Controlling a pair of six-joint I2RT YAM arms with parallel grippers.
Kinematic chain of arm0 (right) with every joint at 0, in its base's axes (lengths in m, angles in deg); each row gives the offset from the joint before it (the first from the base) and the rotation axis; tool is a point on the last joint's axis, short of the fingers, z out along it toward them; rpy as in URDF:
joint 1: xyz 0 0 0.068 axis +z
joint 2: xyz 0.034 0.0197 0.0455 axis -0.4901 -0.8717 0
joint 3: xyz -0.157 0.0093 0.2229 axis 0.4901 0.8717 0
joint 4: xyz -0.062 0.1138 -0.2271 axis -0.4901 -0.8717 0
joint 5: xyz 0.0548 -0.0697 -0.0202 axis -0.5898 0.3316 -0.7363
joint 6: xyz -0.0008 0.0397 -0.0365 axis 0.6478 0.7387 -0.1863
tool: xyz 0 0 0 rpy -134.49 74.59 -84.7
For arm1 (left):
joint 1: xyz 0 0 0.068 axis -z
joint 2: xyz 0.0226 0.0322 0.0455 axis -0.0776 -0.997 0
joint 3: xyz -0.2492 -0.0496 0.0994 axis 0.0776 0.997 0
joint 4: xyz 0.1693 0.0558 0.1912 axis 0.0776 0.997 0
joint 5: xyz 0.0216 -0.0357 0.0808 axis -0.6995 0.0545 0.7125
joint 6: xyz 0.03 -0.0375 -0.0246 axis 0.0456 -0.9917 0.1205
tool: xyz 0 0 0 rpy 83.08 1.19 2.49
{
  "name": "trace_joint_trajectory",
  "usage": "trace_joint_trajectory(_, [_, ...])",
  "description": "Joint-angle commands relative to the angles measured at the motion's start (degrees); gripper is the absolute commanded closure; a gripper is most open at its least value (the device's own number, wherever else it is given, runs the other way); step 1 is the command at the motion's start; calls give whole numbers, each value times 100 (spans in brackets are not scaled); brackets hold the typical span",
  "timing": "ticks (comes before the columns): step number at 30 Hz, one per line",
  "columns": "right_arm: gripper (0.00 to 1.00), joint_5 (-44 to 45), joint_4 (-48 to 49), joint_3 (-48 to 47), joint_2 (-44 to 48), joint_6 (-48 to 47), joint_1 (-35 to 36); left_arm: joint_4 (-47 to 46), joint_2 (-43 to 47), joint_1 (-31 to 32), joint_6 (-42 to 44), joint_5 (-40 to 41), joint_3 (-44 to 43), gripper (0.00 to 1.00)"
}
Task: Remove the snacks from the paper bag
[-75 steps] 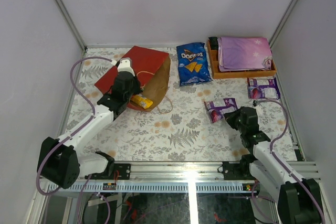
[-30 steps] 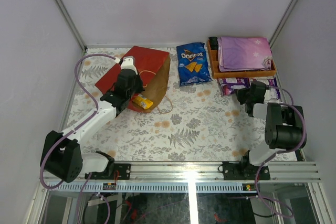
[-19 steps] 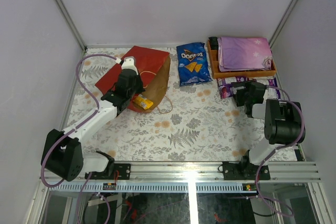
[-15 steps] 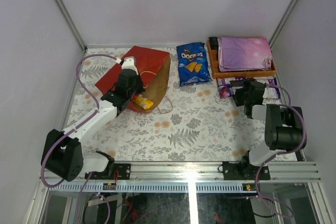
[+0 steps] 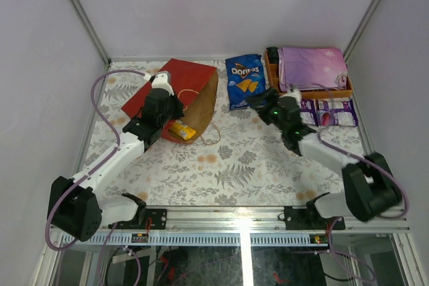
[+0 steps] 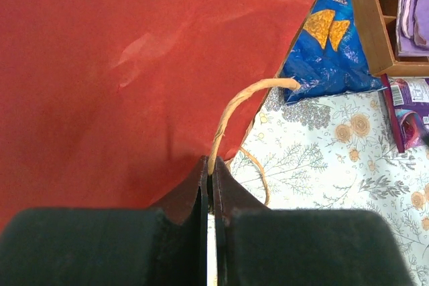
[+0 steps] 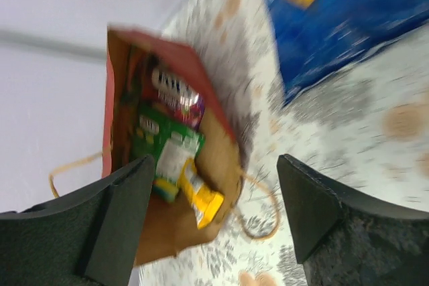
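At the left of the tabletop (image 5: pixel 234 165), the left end effector (image 6: pixel 211 185) is clenched on a tan handle (image 6: pixel 234 105) of the bag (image 5: pixel 171 85), which lies on its red side with its long axis running from the far left corner toward the middle and its brown mouth gaping to the right and the near edge. A yellow pack (image 5: pixel 181 129) lies inside that mouth; the right wrist view shows a green pack (image 7: pixel 151 135) and a pinkish pack (image 7: pixel 182 97) deeper in. The Doritos (image 5: pixel 246 82) lie flat just right of the bag, already out. Next comes the right end effector (image 5: pixel 258 102), jaws spread and empty, reaching in from the right with the bag's mouth framed between its fingers (image 7: pixel 120 212). It faces the opening and is the free one, so the next pick looks to be its job: the packs lie to its left, along the bag's axis. Farther right, a tray (image 5: pixel 271 84) holds a cloth (image 5: pixel 312 66), and purple packs (image 5: pixel 328 112) lie on the tabletop just in front of it.
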Motion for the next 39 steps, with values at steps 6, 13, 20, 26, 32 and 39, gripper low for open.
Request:
trace_joint_trajectory(6, [27, -1200, 621, -2697, -3385, -165, 1677, 348, 137, 2, -94, -101, -273, 100])
trace_joint_trajectory(13, [35, -1418, 1050, -3830, -4777, 336, 1779, 601, 92, 5, -81, -51, -389, 100])
trace_joint_trajectory(20, [40, -1058, 1165, -3826, -4848, 277, 1773, 644, 106, 7, -104, -18, -409, 100])
trace_joint_trajectory(26, [43, -1048, 1321, -4490, -5656, 676, 1768, 684, 126, 2, -144, -107, -425, 100])
trace_joint_trajectory(32, [46, -850, 1182, -5243, -6253, 847, 1802, 757, 12, 5, -121, -168, -493, 100])
trace_joint_trajectory(39, [36, -515, 378, -5727, -6487, 795, 1880, 825, -201, 5, -205, -257, -612, 100])
